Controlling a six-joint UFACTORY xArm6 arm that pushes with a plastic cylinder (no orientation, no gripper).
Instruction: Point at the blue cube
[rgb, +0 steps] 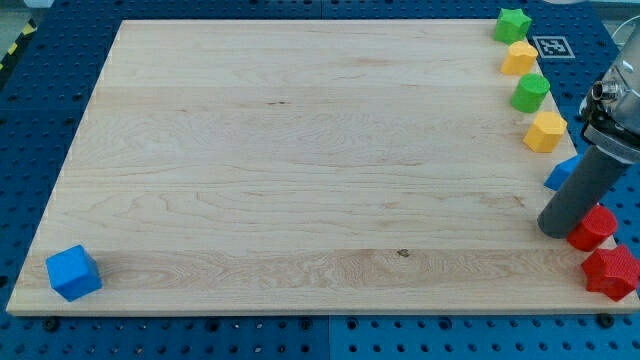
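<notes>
Task barely started, by the look of it: the blue cube (73, 272) sits alone at the view's bottom-left corner of the wooden worktop (300, 160), while my tip (556, 230) rests at the far right edge, well apart from it. The end effector is a plain rod with nothing to open or close; it stands just beside a red block (596, 226) and a partly hidden blue block (562, 172), under the green and yellow row. Left to do, I judge: cross nearly the whole board toward the cube.

Two green blocks (513, 24), two yellow (519, 58), two red (594, 228), two blue (73, 273).
</notes>
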